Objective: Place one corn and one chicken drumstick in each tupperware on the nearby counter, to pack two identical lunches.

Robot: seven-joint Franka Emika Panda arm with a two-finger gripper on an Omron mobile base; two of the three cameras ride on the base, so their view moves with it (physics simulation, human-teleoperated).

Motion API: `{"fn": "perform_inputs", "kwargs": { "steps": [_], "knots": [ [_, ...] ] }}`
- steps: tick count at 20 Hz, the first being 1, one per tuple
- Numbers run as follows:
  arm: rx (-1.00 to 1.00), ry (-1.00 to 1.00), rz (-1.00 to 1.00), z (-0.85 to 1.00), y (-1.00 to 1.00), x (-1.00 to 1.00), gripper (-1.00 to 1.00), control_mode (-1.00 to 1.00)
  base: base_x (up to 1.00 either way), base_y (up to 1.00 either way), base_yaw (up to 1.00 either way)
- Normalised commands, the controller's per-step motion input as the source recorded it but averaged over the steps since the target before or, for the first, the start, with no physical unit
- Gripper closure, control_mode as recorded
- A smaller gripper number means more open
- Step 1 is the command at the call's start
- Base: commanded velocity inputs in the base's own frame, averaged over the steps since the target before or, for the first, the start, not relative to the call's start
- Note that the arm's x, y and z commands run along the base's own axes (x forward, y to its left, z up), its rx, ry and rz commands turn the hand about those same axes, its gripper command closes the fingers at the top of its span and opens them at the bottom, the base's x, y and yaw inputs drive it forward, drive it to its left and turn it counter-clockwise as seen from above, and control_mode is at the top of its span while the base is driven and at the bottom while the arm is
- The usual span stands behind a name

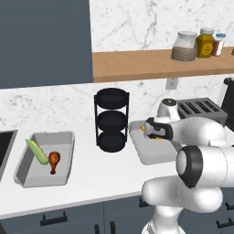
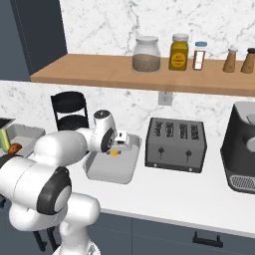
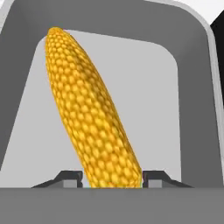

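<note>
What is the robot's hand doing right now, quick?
Gripper: the fingers sit on either side of the yellow corn over the right tupperware; whether they squeeze it or have let go cannot be told.

On the tabletop (image 1: 91,176) two tupperware containers lay well apart, with a three-tier rack (image 1: 111,119) standing between them. The left tupperware (image 1: 45,159) held a husked corn (image 1: 36,151) along its left side and a chicken drumstick (image 1: 54,161) just beside it to the right. The right tupperware (image 2: 110,167) lay left of a toaster (image 2: 176,144), which stood before the wall outlet (image 2: 166,98). Right of the toaster stood a larger appliance (image 2: 241,148). Inside the right tupperware a second corn (image 3: 89,111) ran lengthwise, its near end between the fingertips of the end effector (image 3: 112,177). Above, a shelf (image 2: 149,74) carried jars (image 2: 147,54) in a row.
</note>
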Motion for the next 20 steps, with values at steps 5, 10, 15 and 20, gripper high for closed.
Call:
{"fn": "perform_inputs", "kwargs": {
  "steps": [5,10,15,20],
  "knots": [
    [0.0,0.0,-0.03,0.08,0.0,-0.05,-1.0,-1.0,0.0,0.0,0.0],
    [0.0,0.0,-0.11,0.82,0.0,-0.72,-1.0,-1.0,0.0,0.0,0.0],
    [0.0,0.0,-0.08,0.96,0.0,-1.0,-1.0,-1.0,0.0,0.0,0.0],
    [0.0,0.0,-0.02,0.67,0.0,-0.8,-1.0,1.0,-0.2,-0.03,0.0]
  ]
}}
